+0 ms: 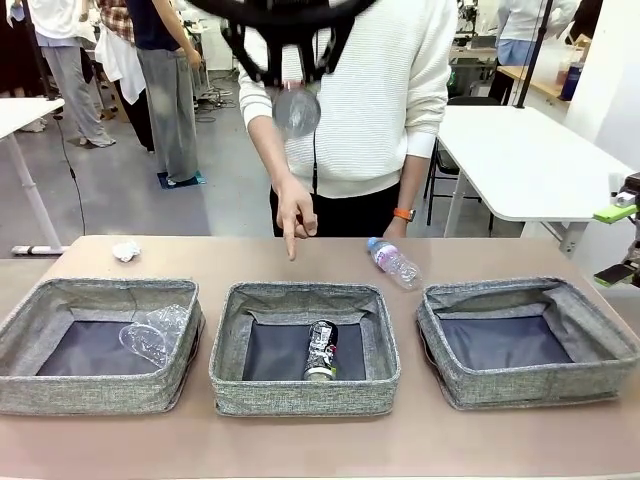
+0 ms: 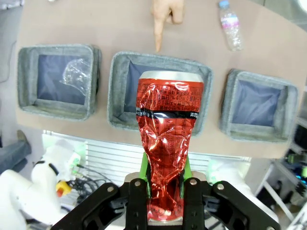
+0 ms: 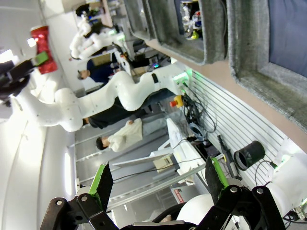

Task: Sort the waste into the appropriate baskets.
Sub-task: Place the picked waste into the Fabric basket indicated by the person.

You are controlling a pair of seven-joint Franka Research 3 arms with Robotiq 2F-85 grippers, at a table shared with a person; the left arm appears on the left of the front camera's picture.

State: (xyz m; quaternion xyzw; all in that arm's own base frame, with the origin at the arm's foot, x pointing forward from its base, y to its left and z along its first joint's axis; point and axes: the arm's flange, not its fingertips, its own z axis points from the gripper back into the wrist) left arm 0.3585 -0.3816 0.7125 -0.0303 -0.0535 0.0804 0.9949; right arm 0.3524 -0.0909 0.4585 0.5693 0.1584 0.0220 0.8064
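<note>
The step in hand is the red drink can point(image 2: 168, 110); the left gripper point(image 2: 165, 170) pinches its crushed lower part between the green pads, high above the table point(image 1: 450, 440), about over the middle basket point(image 1: 300, 385), where a black-and-silver can point(image 1: 322, 350) already lies; the person's hand point(image 1: 297, 215) points a finger down just behind this basket; I judge the next move is to lower the can there and open the fingers; the right gripper point(image 3: 158, 184) has its fingers spread wide, holding nothing; the plastic bottle point(image 1: 393, 262) and the paper ball point(image 1: 126, 251) lie unsorted on the table
</note>
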